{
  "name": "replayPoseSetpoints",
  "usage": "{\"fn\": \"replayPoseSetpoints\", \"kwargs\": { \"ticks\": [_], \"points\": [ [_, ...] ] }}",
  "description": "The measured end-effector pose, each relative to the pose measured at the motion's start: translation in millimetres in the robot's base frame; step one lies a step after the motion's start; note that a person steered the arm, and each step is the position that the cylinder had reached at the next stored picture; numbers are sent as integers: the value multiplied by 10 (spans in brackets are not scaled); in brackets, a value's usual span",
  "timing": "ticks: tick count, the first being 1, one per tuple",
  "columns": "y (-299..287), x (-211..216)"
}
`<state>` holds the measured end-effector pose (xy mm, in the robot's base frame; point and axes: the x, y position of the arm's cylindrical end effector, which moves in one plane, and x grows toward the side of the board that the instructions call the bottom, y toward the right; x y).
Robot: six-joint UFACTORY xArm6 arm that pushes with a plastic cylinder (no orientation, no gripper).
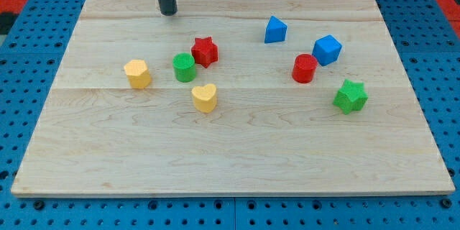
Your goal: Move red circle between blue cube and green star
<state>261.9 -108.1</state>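
While tool [168, 12] sits top-left, red circle [304, 68] well apart, rightward.

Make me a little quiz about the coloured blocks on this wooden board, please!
1. True or false: the red circle block touches the blue cube block.
2. Which block lies nearest the dark rod's tip? A) green star block B) red star block C) yellow heart block
3. Fill in: the green star block sits toward the view's ____ side.

Key: 1 true, or very nearly: they look in contact. 2 B. 3 right.
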Motion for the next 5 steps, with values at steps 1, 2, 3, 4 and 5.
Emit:
{"fn": "replayPoseSetpoints", "kwargs": {
  "ticks": [1,2,3,4,5],
  "points": [
    [234,193],
    [548,356],
    [788,405],
    [960,434],
    [1069,527]
  ]
}}
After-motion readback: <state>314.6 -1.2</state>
